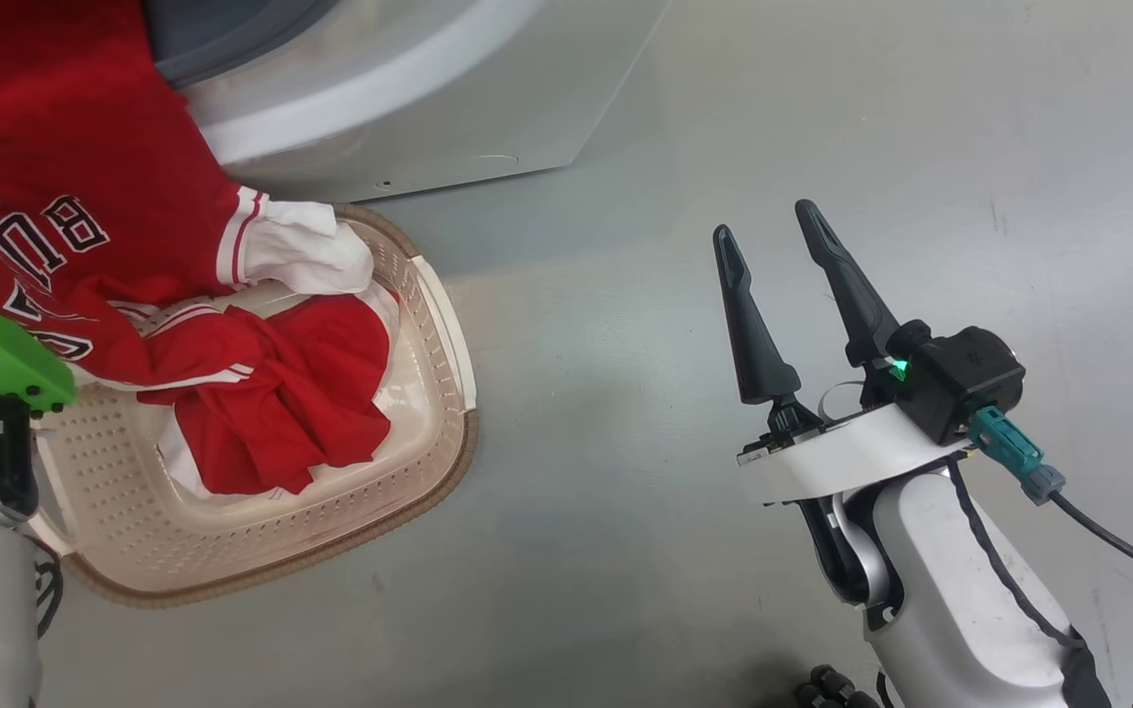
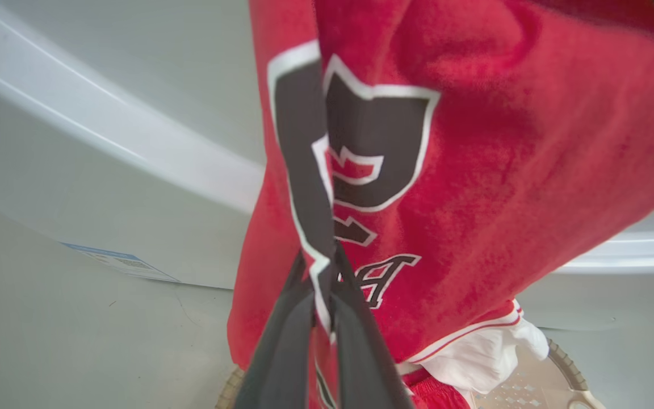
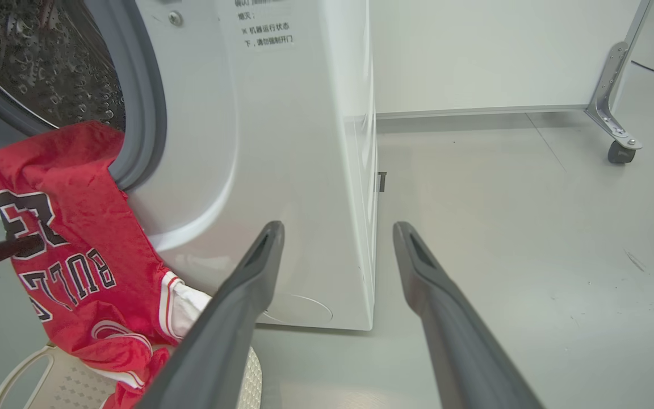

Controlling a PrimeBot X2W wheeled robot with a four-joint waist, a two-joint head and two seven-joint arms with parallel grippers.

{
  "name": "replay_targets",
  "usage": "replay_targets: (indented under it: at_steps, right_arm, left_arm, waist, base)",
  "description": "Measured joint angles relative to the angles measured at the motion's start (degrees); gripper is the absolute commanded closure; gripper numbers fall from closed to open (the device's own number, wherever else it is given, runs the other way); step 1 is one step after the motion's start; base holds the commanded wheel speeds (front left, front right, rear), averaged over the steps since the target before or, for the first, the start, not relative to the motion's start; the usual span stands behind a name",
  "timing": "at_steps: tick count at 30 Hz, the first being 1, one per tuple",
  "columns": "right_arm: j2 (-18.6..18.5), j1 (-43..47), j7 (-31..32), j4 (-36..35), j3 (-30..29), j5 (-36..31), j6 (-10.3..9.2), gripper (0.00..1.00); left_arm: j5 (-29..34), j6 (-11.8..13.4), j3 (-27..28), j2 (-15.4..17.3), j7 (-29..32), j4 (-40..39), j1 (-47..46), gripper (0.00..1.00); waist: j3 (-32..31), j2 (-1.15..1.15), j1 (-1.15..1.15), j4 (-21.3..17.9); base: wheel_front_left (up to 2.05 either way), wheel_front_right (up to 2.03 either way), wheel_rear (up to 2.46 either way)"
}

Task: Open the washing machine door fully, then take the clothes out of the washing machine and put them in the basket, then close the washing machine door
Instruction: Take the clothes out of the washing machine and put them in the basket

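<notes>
Since that jersey (image 1: 65,197) is just thin floppy cloth, is the pinch the left gripper (image 2: 322,264) has on it any good? Both fingers (image 2: 281,341) look pressed together on a fold right through the big black lettering.
— drumroll77

Looks fine to me tbh. It's light and soft, nothing to break, but I'd guess the fabric is a bit slick, so a bunched fold beats a single layer.

Bigger worry is where it sits. The top end hangs over the grey seal (image 3: 145,102) of the washing machine (image 1: 409,98) at the far left. The rest drapes down until the hem lands in the basket (image 1: 453,334). My guess is it could catch on that seal lip when pulled, so lift it up and out rather than sideways.

Looks-wise: bright red, black letters outlined in white, red-and-white striped trim, and a white bit bunched at the hem. A plain red garment (image 1: 301,393) lies crumpled in the basket under it. The basket is on the floor (image 1: 626,492) just beside the machine's front.

The right gripper (image 1: 766,224) is spread wide with nothing in it, over bare floor well off to the right.
— lintTrap
</notes>
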Motion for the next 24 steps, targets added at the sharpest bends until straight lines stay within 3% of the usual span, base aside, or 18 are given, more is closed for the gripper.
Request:
replay_targets:
  at_steps: [12, 17, 24]
  right_arm:
    - [0.0, -0.2, 0.0, 1.1, -0.5, -0.1, -0.43, 0.0]
    - [0.0, -0.2, 0.0, 1.8, -0.6, -0.2, -0.42, 0.0]
    - [0.0, 0.1, 0.0, 2.7, -1.1, -0.7, -0.41, 0.0]
  left_arm:
    - [0.2, -2.1, -1.6, -2.1, -8.0, 2.4, 0.1, 1.0]
    - [0.2, -2.8, -1.8, -3.0, -12.1, 1.0, 0.5, 1.0]
    - [2.0, -4.2, -3.4, -5.3, -13.2, -3.5, 2.5, 1.0]
  waist:
    - [-2.6, 0.0, 0.0, 1.4]
    - [-3.9, 0.0, 0.0, 2.0]
    - [-6.4, 0.0, 0.0, 3.2]
  base:
    - [0.0, 0.0, 0.0]
    - [0.0, 0.0, 0.0]
    - [0.0, 0.0, 0.0]
